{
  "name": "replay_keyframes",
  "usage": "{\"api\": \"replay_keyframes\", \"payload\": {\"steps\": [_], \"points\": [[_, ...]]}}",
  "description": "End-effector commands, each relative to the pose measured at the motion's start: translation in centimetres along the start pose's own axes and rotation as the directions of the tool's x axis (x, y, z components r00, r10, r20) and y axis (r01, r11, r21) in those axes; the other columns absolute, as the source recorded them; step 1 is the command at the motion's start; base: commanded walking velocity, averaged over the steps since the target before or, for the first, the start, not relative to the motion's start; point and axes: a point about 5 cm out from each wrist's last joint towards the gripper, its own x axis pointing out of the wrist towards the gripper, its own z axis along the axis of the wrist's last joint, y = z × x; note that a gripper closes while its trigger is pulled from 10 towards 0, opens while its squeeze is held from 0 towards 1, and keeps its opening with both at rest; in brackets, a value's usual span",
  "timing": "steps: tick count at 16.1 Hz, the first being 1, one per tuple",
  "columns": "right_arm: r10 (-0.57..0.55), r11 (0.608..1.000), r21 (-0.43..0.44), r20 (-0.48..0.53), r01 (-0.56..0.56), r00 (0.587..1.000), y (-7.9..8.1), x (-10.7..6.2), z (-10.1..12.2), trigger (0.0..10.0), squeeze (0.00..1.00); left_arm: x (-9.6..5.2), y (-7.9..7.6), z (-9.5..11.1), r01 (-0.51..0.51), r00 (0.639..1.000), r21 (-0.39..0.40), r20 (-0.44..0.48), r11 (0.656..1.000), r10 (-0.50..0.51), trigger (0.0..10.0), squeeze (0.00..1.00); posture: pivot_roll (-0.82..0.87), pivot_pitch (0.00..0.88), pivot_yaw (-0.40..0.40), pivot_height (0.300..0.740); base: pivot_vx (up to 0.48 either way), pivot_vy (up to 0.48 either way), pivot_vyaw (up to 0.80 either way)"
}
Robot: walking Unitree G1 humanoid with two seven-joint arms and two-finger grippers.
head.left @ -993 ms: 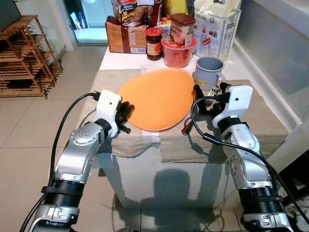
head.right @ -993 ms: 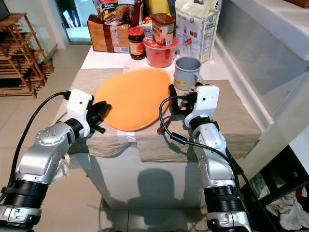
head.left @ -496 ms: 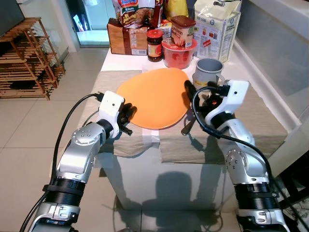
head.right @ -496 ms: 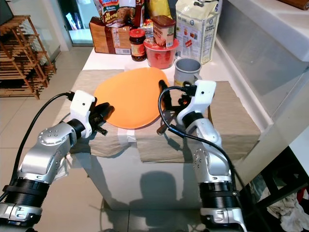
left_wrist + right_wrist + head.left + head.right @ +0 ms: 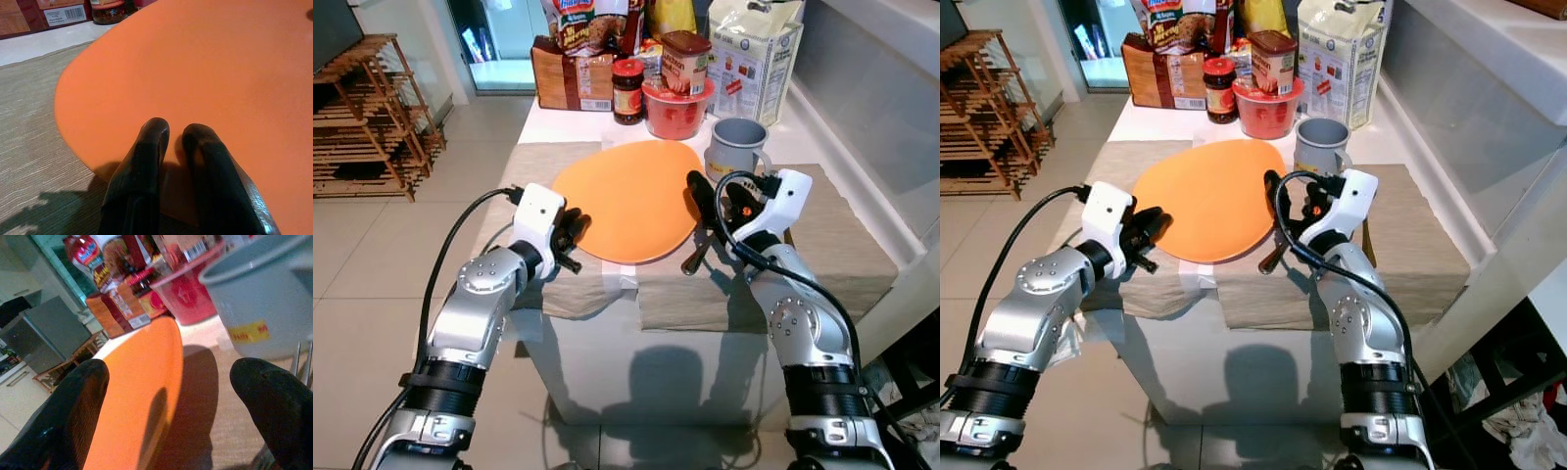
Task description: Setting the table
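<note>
— Where's the plate (image 5: pixel 628 199)?
— Flat on the placemats (image 5: pixel 822 245), middle of the table (image 5: pixel 543 122), mug (image 5: pixel 734 145) just beside its far right edge. Jars, a red bowl (image 5: pixel 676 111) and food boxes crowded beyond the plate, at the table's far end.

— And the claws?
— Left gripper (image 5: pixel 173 134) at the plate's near-left rim, fingers nearly together, tips over the orange edge; pinching the rim or just resting on it, hard to tell. Right gripper (image 5: pixel 168 396) at the plate's right edge, fingers spread wide, nothing between them, plate on one side, mug on the other.

— How far along, then?
— Plate and mug out, so probably partway. A dark-handled utensil (image 5: pixel 695 258) lying by the plate's near-right edge, more cutlery half hidden behind the right wrist. Likely left: squaring the plate, laying the cutlery beside it.
</note>
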Motion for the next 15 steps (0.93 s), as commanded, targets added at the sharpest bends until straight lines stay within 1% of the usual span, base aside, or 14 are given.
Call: {"api": "replay_keyframes", "payload": {"steps": [1,2,5,6,7,11,13,14,15], "points": [[-0.005,0.999,0.041,-0.016,0.005,1.000,0.0,0.4,-0.2,10.0,0.00,0.0,-0.5,-2.5,0.018,0.992,-0.033,-0.123,0.999,-0.022,10.0,0.00,-0.06,0.000,0.039,0.740,0.000,0.000,0.00],[-0.003,0.997,0.080,-0.040,0.006,0.999,0.0,0.6,-0.8,10.0,0.00,0.0,-0.4,-2.5,0.016,0.992,-0.033,-0.123,0.999,-0.020,10.0,0.00,-0.06,0.000,0.038,0.740,0.000,0.000,0.00],[0.003,0.992,0.127,-0.083,0.007,0.997,0.2,1.2,-1.9,10.0,0.00,0.1,-0.3,-2.4,0.014,0.992,-0.035,-0.121,0.999,-0.018,10.0,0.00,-0.06,0.000,0.038,0.740,0.000,0.000,0.00],[0.003,0.992,0.127,-0.083,0.007,0.997,0.2,1.2,-1.9,10.0,0.00,0.1,-0.3,-2.4,0.014,0.992,-0.035,-0.121,0.999,-0.018,10.0,0.00,-0.06,0.000,0.038,0.740,0.000,0.000,0.00],[0.026,0.992,0.129,-0.087,-0.015,0.996,0.8,1.7,-2.1,10.0,0.00,0.1,-0.3,-2.4,0.015,0.992,-0.035,-0.121,0.999,-0.019,10.0,0.00,-0.06,0.000,0.038,0.740,0.000,0.000,0.00],[0.067,0.990,0.127,-0.101,-0.054,0.993,2.0,2.8,-2.6,10.0,0.00,0.2,-0.4,-2.1,0.017,0.993,-0.038,-0.114,0.999,-0.021,10.0,0.00,-0.05,0.000,0.037,0.740,0.000,0.000,0.00],[0.061,0.992,0.118,-0.111,-0.048,0.992,2.0,2.9,-2.8,10.0,0.00,0.2,-0.4,-2.0,0.017,0.994,-0.040,-0.109,0.999,-0.021,10.0,0.00,-0.05,0.000,0.036,0.740,0.000,0.000,0.00],[0.054,0.994,0.106,-0.117,-0.042,0.992,2.0,3.0,-2.9,0.0,0.00,0.2,-0.5,-1.8,0.017,0.994,-0.041,-0.104,0.999,-0.021,10.0,0.00,-0.05,0.000,0.034,0.740,0.000,0.000,0.00],[0.037,0.996,0.088,-0.123,-0.027,0.992,1.9,3.0,-3.1,0.0,0.00,0.3,-0.5,-1.7,0.018,0.995,-0.043,-0.098,0.999,-0.022,10.0,0.00,-0.05,0.000,0.033,0.740,0.000,0.000,0.00]]}}
